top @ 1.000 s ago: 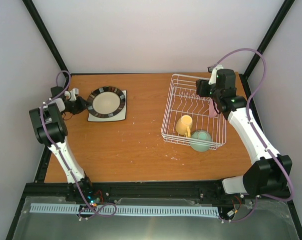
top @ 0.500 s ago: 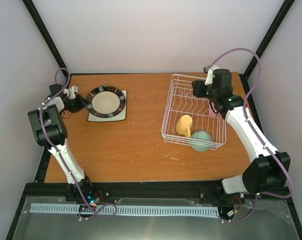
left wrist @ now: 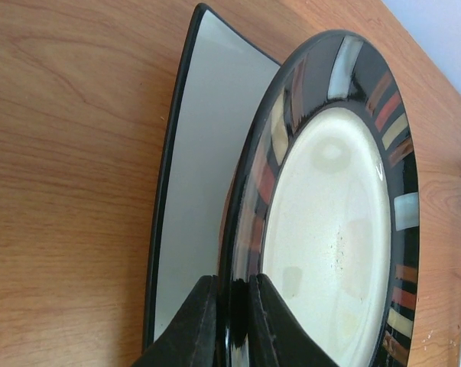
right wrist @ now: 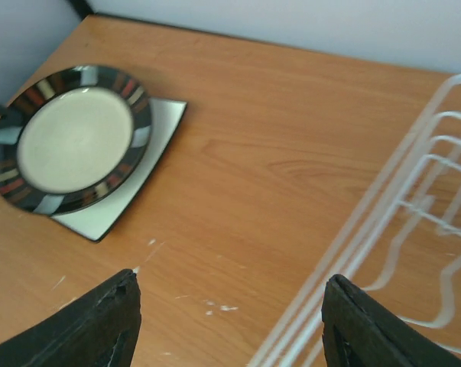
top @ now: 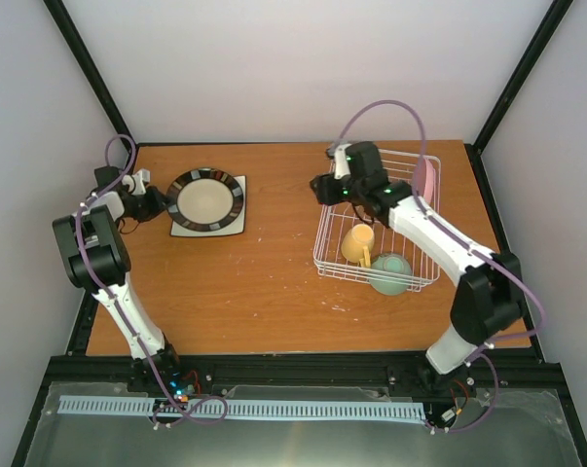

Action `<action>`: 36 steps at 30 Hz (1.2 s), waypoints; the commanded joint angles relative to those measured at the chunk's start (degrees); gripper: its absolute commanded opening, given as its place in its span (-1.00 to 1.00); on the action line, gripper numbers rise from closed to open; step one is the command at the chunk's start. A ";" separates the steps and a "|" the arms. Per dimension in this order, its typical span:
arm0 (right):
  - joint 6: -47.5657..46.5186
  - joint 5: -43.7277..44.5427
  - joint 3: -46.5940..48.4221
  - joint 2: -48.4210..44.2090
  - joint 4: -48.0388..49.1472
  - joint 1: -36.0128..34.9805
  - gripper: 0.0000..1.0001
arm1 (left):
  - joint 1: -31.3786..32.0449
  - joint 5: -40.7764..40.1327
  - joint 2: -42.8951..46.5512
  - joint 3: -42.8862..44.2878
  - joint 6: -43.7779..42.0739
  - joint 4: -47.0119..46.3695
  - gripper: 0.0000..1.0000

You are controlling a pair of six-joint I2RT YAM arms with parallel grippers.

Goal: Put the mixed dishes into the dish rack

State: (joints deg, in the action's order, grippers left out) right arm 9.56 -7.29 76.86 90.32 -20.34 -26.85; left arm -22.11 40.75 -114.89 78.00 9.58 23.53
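The black-rimmed round plate [top: 207, 197] lies on the white square plate [top: 232, 228] at the table's back left. My left gripper [top: 164, 202] is shut on the round plate's left rim; in the left wrist view the gripper [left wrist: 232, 310] pinches the black rim [left wrist: 249, 229] above the square plate [left wrist: 196, 176]. The dish rack [top: 319, 238] holds the pale yellow mug [top: 358, 242], the mint-green bowl [top: 391, 273] and the pink plate [top: 425, 180], which stands upright at its right side. My right gripper [top: 322, 189] is open and empty over the rack's left edge. The flower-marked plate is out of view.
The right wrist view shows my open right gripper [right wrist: 230, 321] above bare wood, the rack's wires [right wrist: 413, 195] to its right and both stacked plates [right wrist: 73, 138] at the far left. Black frame posts stand at the back corners.
My right arm has swung left from the rack's right side to its left edge, leaving the pink plate standing in the rack. My left gripper has stayed on the plate rim.
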 commanded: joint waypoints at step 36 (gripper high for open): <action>14.34 -9.35 55.80 53.35 -18.76 -16.30 0.20 | 0.37 3.20 3.35 -5.57 -2.53 -3.88 -0.99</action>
State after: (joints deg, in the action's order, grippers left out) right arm 20.62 -14.70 128.16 140.49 -37.80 -42.81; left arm -22.39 44.18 -113.69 72.88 10.02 19.75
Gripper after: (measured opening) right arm 0.615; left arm 0.084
